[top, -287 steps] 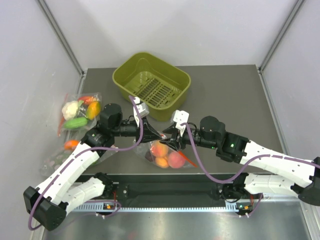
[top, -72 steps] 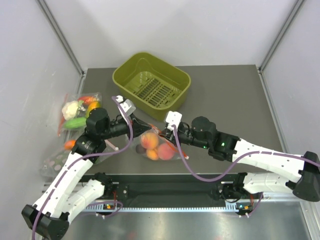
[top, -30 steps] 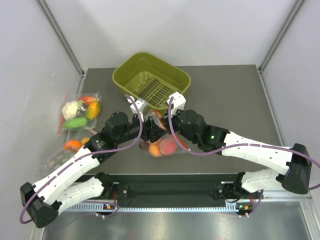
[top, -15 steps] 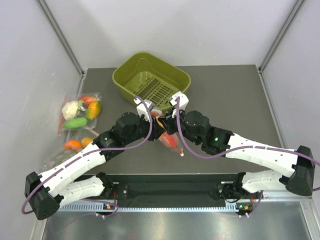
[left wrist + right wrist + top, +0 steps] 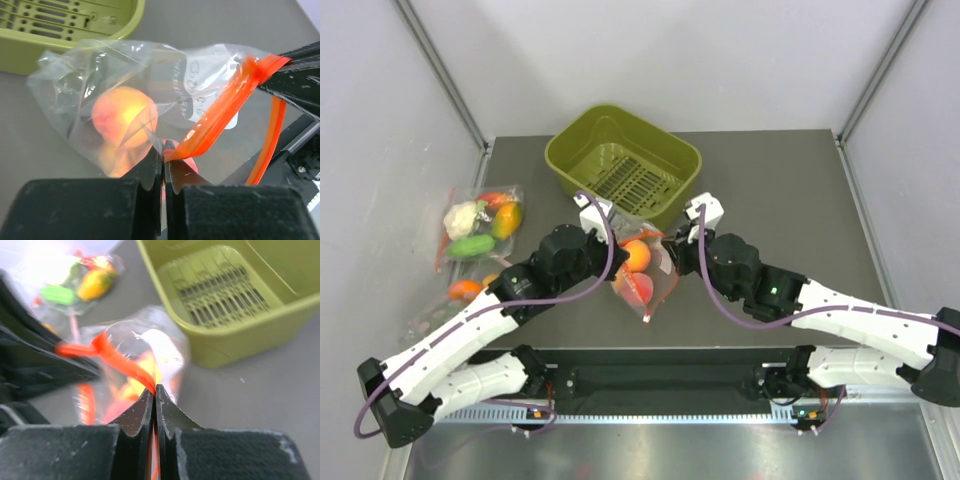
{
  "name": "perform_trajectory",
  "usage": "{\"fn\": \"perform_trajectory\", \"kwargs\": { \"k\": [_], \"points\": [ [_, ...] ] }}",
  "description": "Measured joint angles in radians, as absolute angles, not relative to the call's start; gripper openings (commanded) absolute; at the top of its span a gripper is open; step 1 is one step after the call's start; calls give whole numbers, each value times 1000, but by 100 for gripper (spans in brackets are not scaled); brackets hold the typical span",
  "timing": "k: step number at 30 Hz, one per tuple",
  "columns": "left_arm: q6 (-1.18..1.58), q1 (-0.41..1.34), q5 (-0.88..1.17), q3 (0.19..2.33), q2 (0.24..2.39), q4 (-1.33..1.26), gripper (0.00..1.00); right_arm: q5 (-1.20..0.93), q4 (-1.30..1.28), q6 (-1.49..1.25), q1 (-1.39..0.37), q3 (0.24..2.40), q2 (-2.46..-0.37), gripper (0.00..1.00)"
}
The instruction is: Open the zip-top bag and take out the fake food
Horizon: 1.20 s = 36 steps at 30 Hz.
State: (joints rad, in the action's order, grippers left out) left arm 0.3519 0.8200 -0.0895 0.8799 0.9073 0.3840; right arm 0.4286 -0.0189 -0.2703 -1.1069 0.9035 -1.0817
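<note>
Bag (image 5: 642,270) mid-frame, just below green tub (image 5: 625,170), looks lifted off surface (image 5: 770,180). Left claw (image 5: 164,155) pressed together on orange zip strip (image 5: 220,117); right claw (image 5: 155,392) pinching same strip at other end. Mouth already apart. Peaches (image 5: 125,117) all inside, so only removal left.

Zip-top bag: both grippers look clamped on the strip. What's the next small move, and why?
Probably open the right gripper to let go of the strip, as the zip is already parted. The left gripper and right gripper are each shut on the orange zip strip, and the fake food sits inside the zip-top bag.
</note>
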Motion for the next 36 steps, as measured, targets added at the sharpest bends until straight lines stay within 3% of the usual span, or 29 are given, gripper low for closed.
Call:
{"fn": "perform_trajectory", "kwargs": {
  "k": [16, 18, 19, 20, 23, 27, 36],
  "points": [
    [251, 833, -105, 972, 1055, 512, 0, 398, -60, -398, -938, 702, -1010, 0],
    [240, 833, -83, 971, 1082, 506, 0, 398, -75, -402, -932, 695, -1011, 6],
    [236, 831, -70, 971, 1096, 505, 0, 397, -85, -403, -929, 694, -1011, 13],
    [233, 830, -59, 971, 1107, 504, 0, 395, -97, -403, -926, 694, -1011, 31],
    [232, 815, -20, 966, 1135, 501, 0, 378, -130, -384, -924, 694, -1006, 48],
    [233, 789, 40, 952, 1146, 500, 0, 307, -152, -352, -943, 694, -937, 56],
    [236, 716, 150, 936, 1150, 487, 0, 165, -54, -299, -1094, 703, -826, 56]
  ]
}}
